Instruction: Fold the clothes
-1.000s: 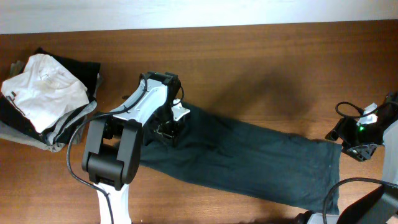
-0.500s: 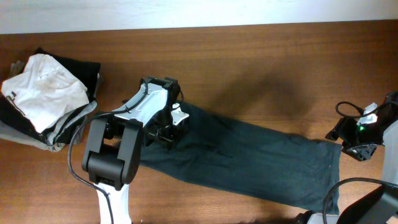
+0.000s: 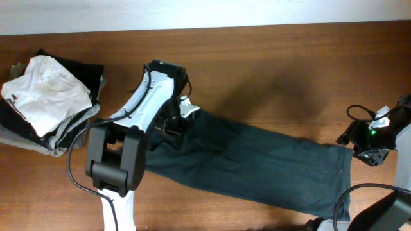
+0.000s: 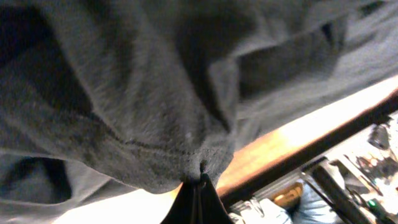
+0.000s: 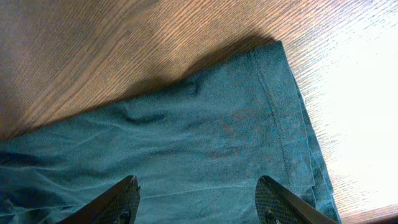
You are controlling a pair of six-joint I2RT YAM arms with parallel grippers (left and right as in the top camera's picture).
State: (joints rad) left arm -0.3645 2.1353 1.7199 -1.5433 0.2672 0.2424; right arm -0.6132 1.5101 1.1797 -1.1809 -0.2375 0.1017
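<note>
A dark teal garment (image 3: 250, 163) lies spread across the wooden table (image 3: 270, 64) from centre to right. My left gripper (image 3: 172, 125) is shut on its upper left edge; in the left wrist view the fingers (image 4: 199, 190) pinch a fold of the dark garment (image 4: 124, 93), lifted off the table. My right gripper (image 3: 359, 144) is open at the garment's right end; in the right wrist view its fingers (image 5: 199, 199) hover spread above the teal garment (image 5: 205, 143) near its hemmed corner.
A pile of clothes (image 3: 48, 96), white on top of black and grey, sits at the far left of the table. Bare wood runs along the back. The table's front edge is close below the garment.
My left gripper has moved up and slightly back, pulling the garment's upper left edge with it. The right arm has not moved.
</note>
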